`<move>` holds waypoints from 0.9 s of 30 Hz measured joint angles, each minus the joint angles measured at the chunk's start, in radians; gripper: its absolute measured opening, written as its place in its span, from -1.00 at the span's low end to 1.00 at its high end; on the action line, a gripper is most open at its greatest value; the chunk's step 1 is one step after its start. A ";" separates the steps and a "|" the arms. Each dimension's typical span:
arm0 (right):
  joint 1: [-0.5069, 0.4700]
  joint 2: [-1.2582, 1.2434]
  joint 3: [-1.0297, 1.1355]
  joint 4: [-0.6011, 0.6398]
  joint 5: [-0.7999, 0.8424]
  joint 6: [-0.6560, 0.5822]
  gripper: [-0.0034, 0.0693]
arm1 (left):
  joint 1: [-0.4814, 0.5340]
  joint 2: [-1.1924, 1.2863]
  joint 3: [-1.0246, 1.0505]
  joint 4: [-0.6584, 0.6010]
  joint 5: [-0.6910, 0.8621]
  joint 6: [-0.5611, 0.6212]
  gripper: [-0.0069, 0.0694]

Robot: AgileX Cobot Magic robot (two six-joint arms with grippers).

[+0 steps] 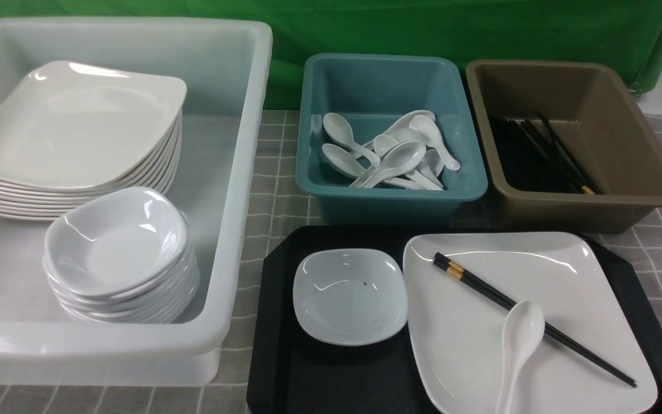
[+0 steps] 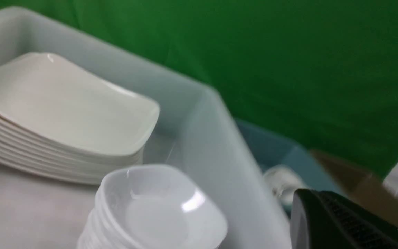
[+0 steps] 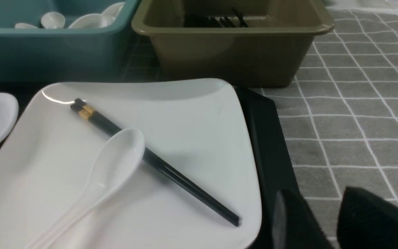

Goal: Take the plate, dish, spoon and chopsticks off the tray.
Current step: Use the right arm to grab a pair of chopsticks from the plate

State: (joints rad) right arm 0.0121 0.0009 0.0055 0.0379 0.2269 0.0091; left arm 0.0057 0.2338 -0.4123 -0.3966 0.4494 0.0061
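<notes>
spoon (image 1: 520,339) first, lying over the chopsticks (image 1: 483,287) on the plate (image 1: 474,356), at the tray (image 1: 331,379)'s three o'clock; the dish (image 1: 348,296) sits towards ten. pinch its handle and lift straight up, lest you drag the sticks. your left gripper (image 2: 314,219) is clenched, your right (image 3: 309,218) parted and empty. you have one spoon, two chopsticks, one plate, one dish, one tray.

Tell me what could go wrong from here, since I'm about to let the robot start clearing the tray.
The spoon lies across the chopsticks, so lifting the chopsticks first could tip or fling it.

Both rest on the plate; raising that before they are off would probably send them sliding.

The dish sits right up against the plate's edge, so a pincer reaching in on that side might knock one into the other.
</notes>
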 joint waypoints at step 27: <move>0.000 0.000 0.000 0.127 -0.227 0.438 -0.25 | -0.378 0.523 -0.180 -0.078 0.073 0.459 -0.79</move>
State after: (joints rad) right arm 0.0121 0.0009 0.0055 0.1654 0.0000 0.4468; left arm -0.3718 0.7569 -0.5923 -0.4747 0.5224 0.4648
